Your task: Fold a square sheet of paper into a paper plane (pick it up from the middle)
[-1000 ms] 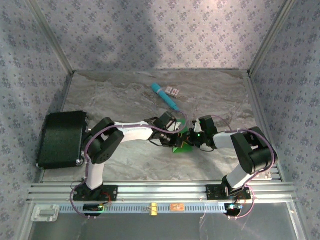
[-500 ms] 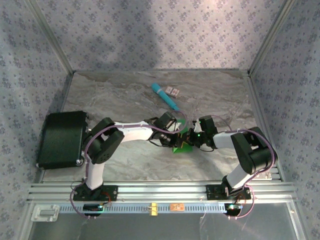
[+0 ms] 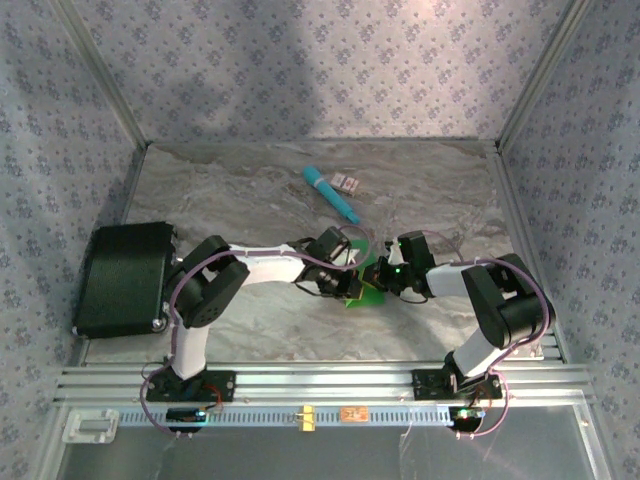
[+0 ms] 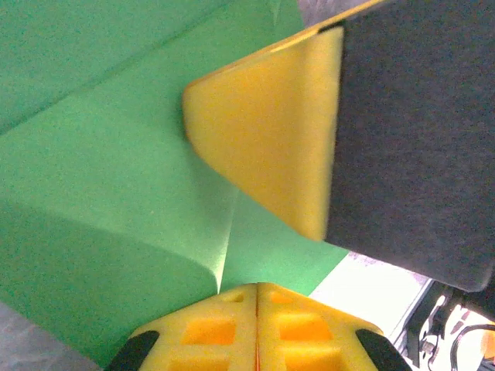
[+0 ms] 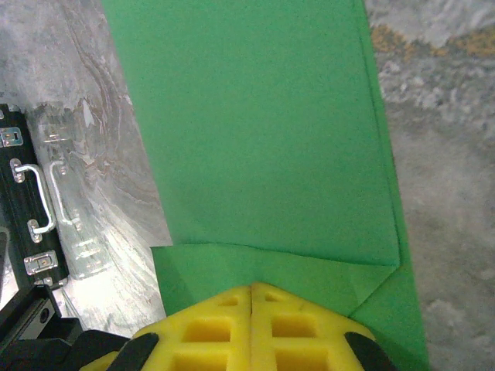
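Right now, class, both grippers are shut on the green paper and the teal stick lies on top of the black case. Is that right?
No. The top view shows the teal stick lying on the table towards the back, apart from the black case. The rest holds: left gripper and right gripper are both shut on the green paper.

The square sheet of paper (image 5: 255, 124) ahead of the jaws is matt, smooth green paper. The table (image 5: 456, 170) beside them looks faintly glossy, like marbled grey stone.

Grey marbled table (image 3: 440, 190); floral-patterned walls (image 3: 330, 70) around; aluminium rail (image 3: 320, 380) at near edge.
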